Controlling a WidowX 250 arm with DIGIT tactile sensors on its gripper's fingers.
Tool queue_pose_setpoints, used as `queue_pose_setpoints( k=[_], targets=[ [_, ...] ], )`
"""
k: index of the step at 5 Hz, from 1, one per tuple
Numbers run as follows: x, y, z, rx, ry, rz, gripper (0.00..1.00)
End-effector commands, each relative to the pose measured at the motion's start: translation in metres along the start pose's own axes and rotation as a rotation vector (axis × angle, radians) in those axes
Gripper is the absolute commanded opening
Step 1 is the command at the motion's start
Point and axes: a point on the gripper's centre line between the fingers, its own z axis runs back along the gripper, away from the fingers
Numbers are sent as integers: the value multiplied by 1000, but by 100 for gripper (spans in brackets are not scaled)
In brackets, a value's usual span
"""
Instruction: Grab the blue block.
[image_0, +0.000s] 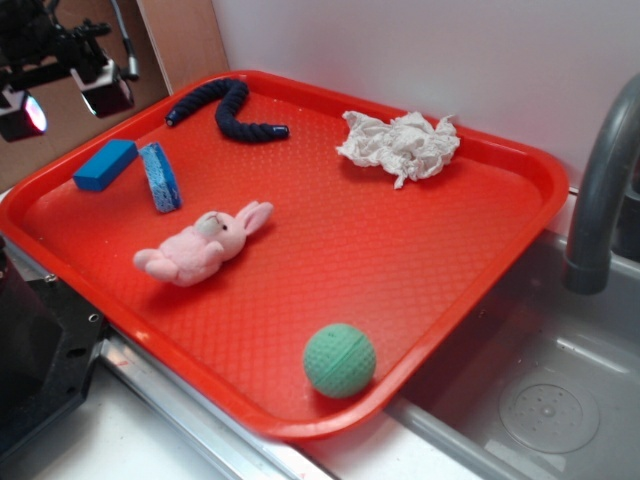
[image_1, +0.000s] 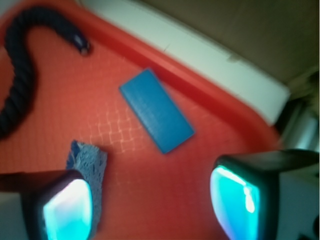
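Observation:
The blue block (image_0: 104, 164) lies flat near the left rim of the red tray (image_0: 400, 280); in the wrist view the blue block (image_1: 156, 110) sits ahead of the jaws, set diagonally. My gripper (image_0: 62, 100) hangs high above the tray's back left corner, well above the block. From the wrist, my gripper (image_1: 152, 205) is open, its two glowing pads wide apart with only bare tray between them. One pad (image_1: 67, 210) partly covers a speckled light-blue sponge (image_1: 89, 162).
The sponge (image_0: 160, 177) stands on edge just right of the block. A dark blue rope (image_0: 228, 110) curls at the back, crumpled white paper (image_0: 400, 145) back right, a pink bunny (image_0: 200, 245) mid-tray, a green ball (image_0: 340, 360) near the front rim. A sink and faucet (image_0: 600, 190) lie right.

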Motion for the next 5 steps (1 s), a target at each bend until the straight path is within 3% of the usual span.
queue_pose_setpoints(
  k=[1,3,4,5],
  targets=[
    [10,16,-3,-8,-27,15,100],
    [10,16,-3,-8,-27,15,100],
    [17,42,-17,16,-35,80,100],
    [25,38,-35,33,-9,78,100]
  ],
)
